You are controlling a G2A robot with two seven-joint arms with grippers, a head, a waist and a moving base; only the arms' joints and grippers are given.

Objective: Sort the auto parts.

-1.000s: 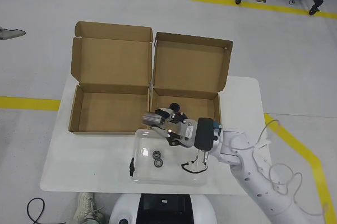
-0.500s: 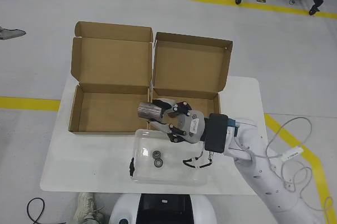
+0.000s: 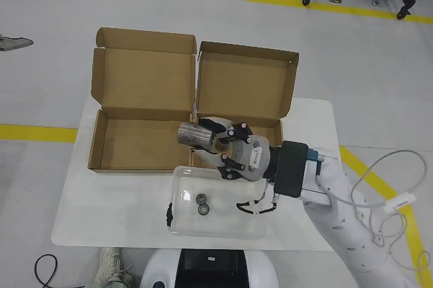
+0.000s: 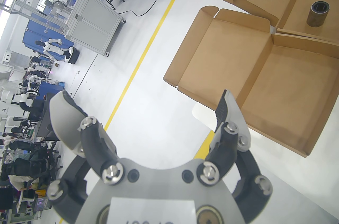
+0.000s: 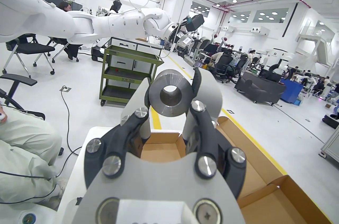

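My right gripper (image 3: 202, 137) is shut on a grey metal cylinder (image 3: 192, 135), held sideways in the air above the near walls where the left cardboard box (image 3: 140, 142) meets the right cardboard box (image 3: 274, 133). The right wrist view looks at the cylinder's (image 5: 170, 96) bored end between the two fingers. My left gripper (image 4: 143, 108) hangs open and empty, high off to the side of the boxes. A dark bushing (image 4: 319, 13) stands in the right box (image 4: 299, 10); the left box (image 4: 278, 87) has a bare floor. Two small bearings (image 3: 202, 202) lie in a clear tray (image 3: 180, 176).
The tray sits at the table's near edge, with a small black part (image 3: 169, 214) at its left rim and a black wire from my right wrist hanging over its right end. Both box lids (image 3: 245, 83) stand open at the back. A person in white sits beside the table (image 5: 23, 145).
My right gripper has carried the cylinder away from the tray's back edge, up and over the boxes' near walls. The bearings have not moved.
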